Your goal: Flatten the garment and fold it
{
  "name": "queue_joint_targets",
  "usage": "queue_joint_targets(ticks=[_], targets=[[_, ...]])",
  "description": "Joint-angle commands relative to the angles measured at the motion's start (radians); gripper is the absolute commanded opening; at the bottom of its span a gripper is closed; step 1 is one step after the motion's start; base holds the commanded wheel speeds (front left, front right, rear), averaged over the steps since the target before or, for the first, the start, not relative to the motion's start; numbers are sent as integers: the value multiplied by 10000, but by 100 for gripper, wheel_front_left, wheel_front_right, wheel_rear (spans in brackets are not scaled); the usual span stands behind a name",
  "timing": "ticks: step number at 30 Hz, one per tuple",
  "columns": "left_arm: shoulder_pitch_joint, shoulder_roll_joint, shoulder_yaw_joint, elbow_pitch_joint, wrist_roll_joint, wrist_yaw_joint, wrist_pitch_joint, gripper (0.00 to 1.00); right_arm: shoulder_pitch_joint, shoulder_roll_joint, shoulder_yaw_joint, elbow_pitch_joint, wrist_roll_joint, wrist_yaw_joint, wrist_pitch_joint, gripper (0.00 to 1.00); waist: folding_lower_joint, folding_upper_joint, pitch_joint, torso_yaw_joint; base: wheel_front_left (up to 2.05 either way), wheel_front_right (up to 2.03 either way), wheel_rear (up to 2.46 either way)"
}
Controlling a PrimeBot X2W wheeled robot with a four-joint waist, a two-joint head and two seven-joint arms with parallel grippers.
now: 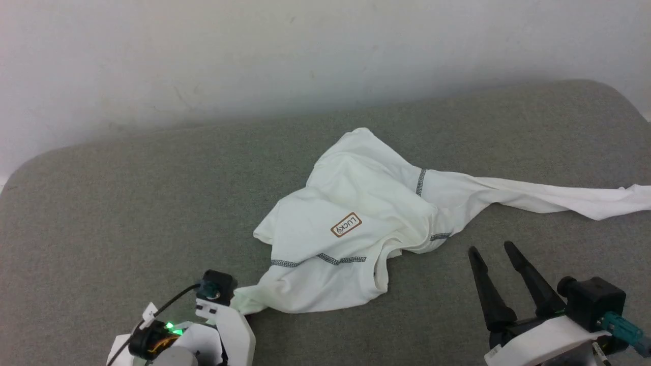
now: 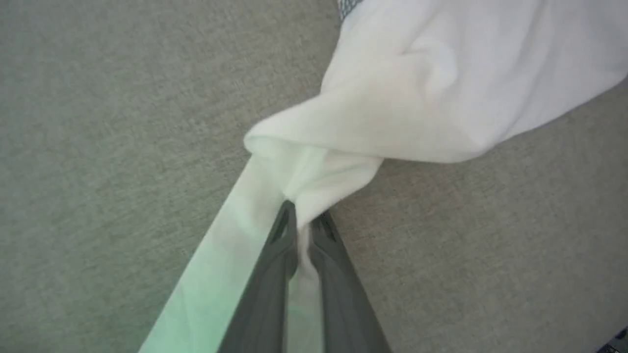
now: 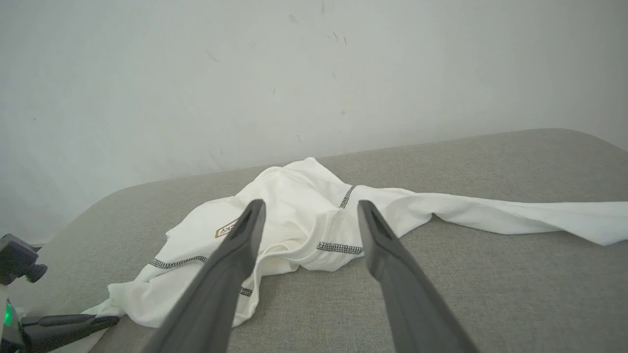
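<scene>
At the lower left, the left gripper (image 2: 303,219) is pinched narrow on a bunched end of the white long-sleeved shirt (image 1: 351,198). The shirt lies crumpled midway across the grey fabric-topped counter (image 1: 127,203), chest logo (image 1: 346,224) up, one sleeve (image 1: 549,198) trailing off to the right. The right gripper (image 1: 491,248) stands wide and empty, near the shirt's right side, not touching it.

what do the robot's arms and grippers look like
The left gripper and right gripper each have two long dark tapering fingers on a white shell. The right wrist carries a black camera block with a teal connector; the left has a black cable and green light.
</scene>
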Motion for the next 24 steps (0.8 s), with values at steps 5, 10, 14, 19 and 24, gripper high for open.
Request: queue_joint_targets(ticks=[5, 10, 14, 19, 24], targets=[[-207, 1068, 756, -87, 260, 665, -664, 0, 143, 67, -163, -99, 19, -7, 7, 100, 1, 0, 28, 109, 0, 0, 0], [-411, 1793, 1660, -519, 110, 1219, -1101, 0, 136, 81, -159, -63, 108, -7, -7, 100, 1, 0, 32, 215, 0, 0, 0], [-205, 1618, 2055, -297, -537, 1128, -1321, 0, 59, 84, -84, -5, 189, -7, -2, 100, 1, 0, 69, 192, 0, 0, 0], [169, 817, 2177, -591, -1192, 1067, -1941, 100, 42, 85, -108, 55, 234, -7, -4, 100, 1, 0, 66, 149, 0, 0, 0], [351, 540, 1643, -2173, -949, 951, -2263, 100, 152, 86, -220, 51, 268, -7, 51, 100, 1, 0, -21, 256, 0, 0, 0]])
